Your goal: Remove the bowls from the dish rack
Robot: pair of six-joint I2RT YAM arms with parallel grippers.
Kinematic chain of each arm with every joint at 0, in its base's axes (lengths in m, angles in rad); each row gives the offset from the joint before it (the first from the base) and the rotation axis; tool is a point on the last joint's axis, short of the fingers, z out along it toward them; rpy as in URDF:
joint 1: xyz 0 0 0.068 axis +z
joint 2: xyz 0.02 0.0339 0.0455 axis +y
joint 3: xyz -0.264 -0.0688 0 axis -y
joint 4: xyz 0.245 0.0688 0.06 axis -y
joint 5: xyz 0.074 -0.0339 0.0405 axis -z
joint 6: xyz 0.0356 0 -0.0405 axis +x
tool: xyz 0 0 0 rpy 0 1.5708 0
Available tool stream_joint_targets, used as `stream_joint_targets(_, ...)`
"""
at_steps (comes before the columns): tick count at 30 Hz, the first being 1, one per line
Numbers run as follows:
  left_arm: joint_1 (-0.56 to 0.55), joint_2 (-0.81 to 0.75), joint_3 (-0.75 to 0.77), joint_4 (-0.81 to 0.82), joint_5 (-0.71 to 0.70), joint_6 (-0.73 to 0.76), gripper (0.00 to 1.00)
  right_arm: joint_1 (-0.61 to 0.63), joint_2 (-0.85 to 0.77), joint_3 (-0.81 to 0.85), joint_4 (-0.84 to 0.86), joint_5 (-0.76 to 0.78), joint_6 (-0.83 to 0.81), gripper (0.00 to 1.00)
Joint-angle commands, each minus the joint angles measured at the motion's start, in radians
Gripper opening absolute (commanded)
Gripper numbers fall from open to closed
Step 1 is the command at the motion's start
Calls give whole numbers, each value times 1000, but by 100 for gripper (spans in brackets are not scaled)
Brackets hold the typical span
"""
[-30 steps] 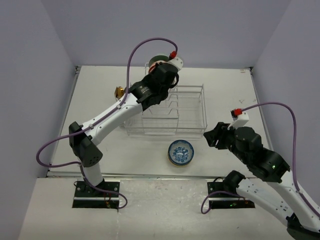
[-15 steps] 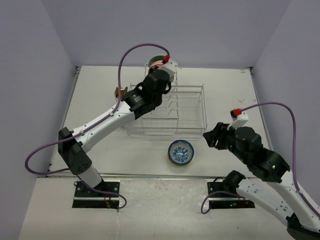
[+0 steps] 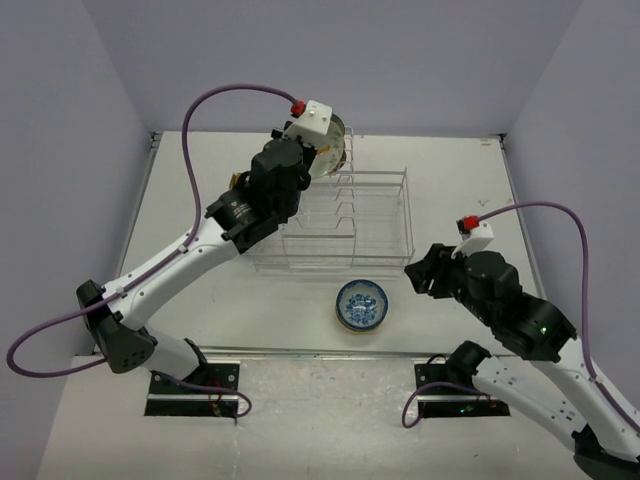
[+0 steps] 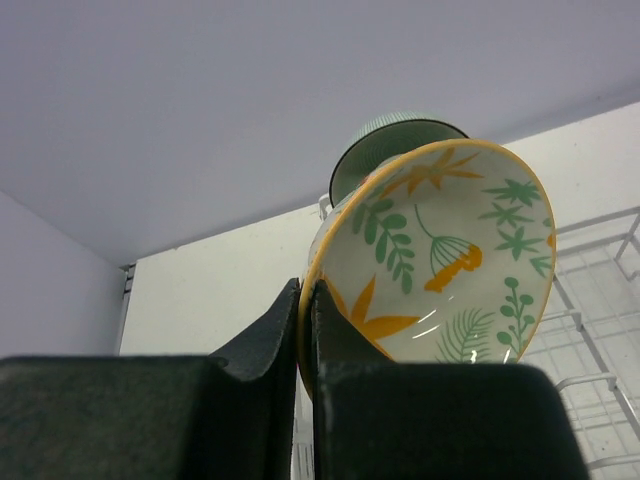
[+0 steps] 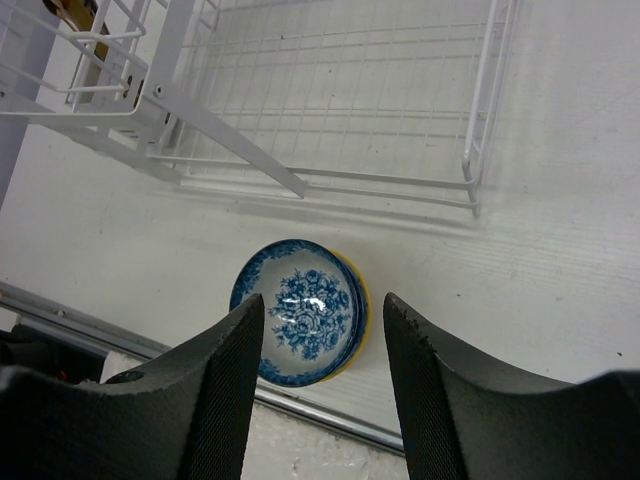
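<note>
Left gripper (image 4: 307,305) pinches leafy bowl (image 4: 450,260) — green bowl (image 4: 400,137) (ribbed) right behind.

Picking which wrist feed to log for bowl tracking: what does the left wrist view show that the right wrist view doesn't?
Only the left wrist view: the left end effector shut on the rim of a leaf-patterned bowl, with a green ribbed bowl behind it.
Only the right wrist view: the right end effector, open, above a blue-and-white bowl on the table.
Both views: the white wire dish rack.
</note>
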State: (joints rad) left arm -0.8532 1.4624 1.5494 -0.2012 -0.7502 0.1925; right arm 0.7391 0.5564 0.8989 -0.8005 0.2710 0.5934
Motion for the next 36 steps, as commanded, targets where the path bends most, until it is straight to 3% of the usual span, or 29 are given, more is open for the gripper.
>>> stream_joint_targets(1, 2, -37, 9, 99, 15, -41, 0, -1, 16, 32, 24, 0, -15, 52)
stream_joint_targets(6, 2, -56, 23, 62, 37, -100, 0, 0, 17, 32, 29, -3, -17, 52)
stream_joint_targets(11, 2, -114, 48, -64, 74, -272, 0, 0, 20, 34, 29, -4, -18, 52)
stream_joint_targets(16, 2, -241, -6, -217, 323, -504, 0, 0, 28, 35, 38, -4, -30, 53)
stream_joint_targets(18, -10, -324, -112, -247, 449, -544, 0, 0, 46, 43, 41, -18, -44, 52)
stream_joint_targets(22, -23, -509, -310, -296, 569, -619, 0, 0, 77, 64, 53, -19, -64, 53)
stream_joint_targets(28, -32, -643, -555, -402, 767, -696, 0, -1, 126, 107, 49, 7, -96, 55)
stream_joint_targets(36, -40, -717, -827, -406, 703, -864, 0, -1, 140, 126, 21, 17, -98, 55)
